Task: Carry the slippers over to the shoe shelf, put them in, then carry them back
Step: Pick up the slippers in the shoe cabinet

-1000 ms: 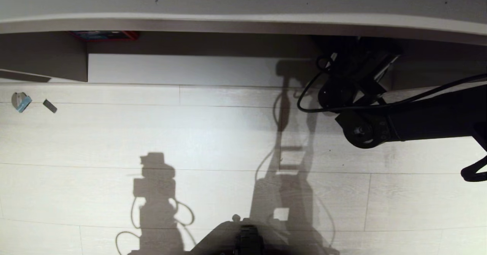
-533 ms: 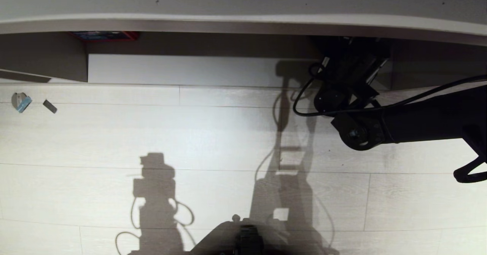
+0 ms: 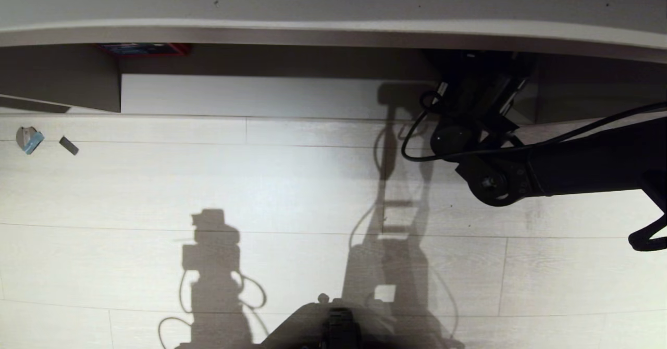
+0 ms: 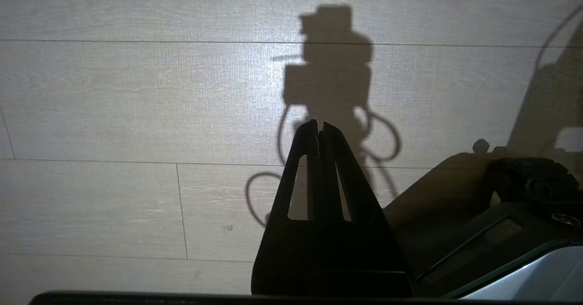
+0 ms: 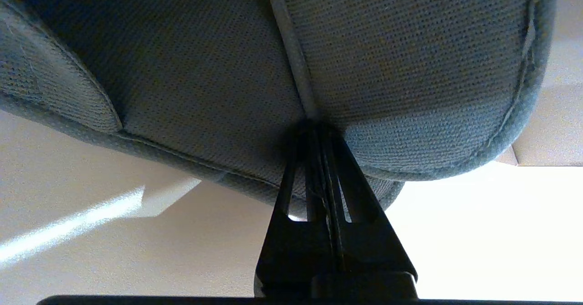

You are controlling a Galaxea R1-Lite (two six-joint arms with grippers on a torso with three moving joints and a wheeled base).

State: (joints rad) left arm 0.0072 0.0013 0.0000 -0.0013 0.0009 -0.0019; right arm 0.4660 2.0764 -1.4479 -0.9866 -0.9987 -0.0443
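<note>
Item: soft blue-grey woven-fabric slippers (image 5: 291, 68), judged light and pliable; best pinched at the edges. Right gripper (image 5: 319, 127) clamped their rims, inside the beige-wood shoe shelf (image 3: 333, 26) compartment.

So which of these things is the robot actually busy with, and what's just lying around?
Part of the job:
- slippers, pinched in the right end effector
- shoe shelf, where the right arm reaches in

Just lying about:
- red-edged item in the shelf
- small scraps on the floor
- left end effector, idle, shut
</note>
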